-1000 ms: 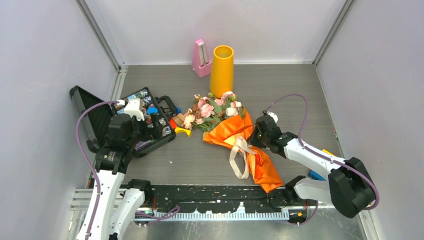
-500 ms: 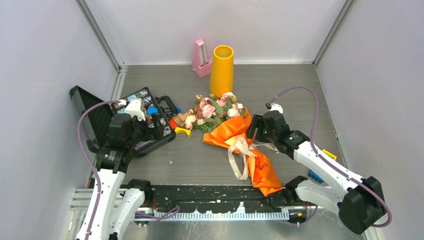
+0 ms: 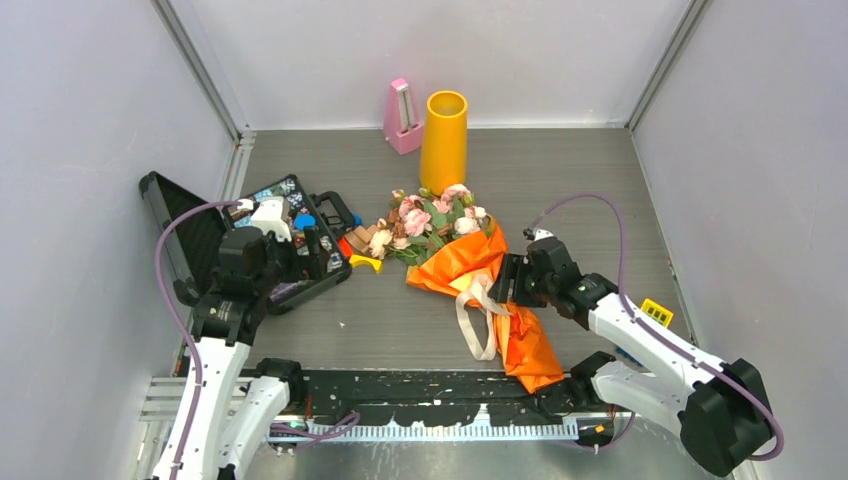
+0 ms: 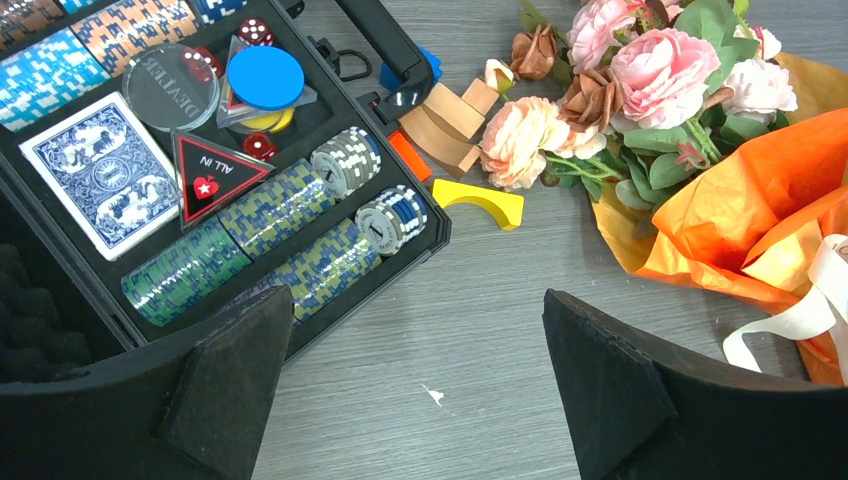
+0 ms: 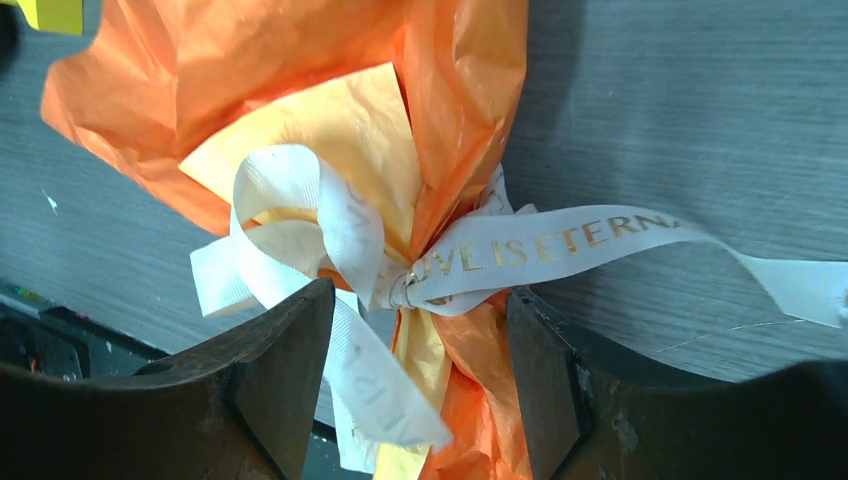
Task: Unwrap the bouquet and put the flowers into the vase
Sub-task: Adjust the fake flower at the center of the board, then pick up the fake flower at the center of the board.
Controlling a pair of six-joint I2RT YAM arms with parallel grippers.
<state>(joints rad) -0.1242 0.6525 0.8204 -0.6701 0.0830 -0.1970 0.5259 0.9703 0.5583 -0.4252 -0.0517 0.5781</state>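
Right pincer (image 5: 418,300) is open, jaws spread to either side of the ribbon (image 5: 560,240) where it knots. Nothing is gripped. The knot sits in the gap, touching neither pad as far as the wrist view shows. One free tail of ribbon runs off to this pincer's right, flat on the desk (image 3: 560,180). The loops bunch to its left.

Left pincer (image 4: 415,310) is wide open and empty, hanging over the desk. The chip case (image 3: 165,205) lies off its left jaw, the flowers (image 4: 640,70) ahead and to its right.

Bouquet (image 3: 470,270) lies flat on the desk, directly under and ahead of the right pincer. Its long axis runs diagonally. The flower heads point away from the right pincer toward the vase (image 3: 444,128), which stands upright right behind them. The tail of the orange paper (image 5: 465,400) trails back toward the arm bases.

Step in hand, by my reading: untying the ribbon. Better to close on the free tail out to the right than on the knot itself. Then draw along the tail's own line, away from the knot and low over the desk. Pulling upward would likely lift the whole bunch. The left pincer could pin the paper meanwhile.
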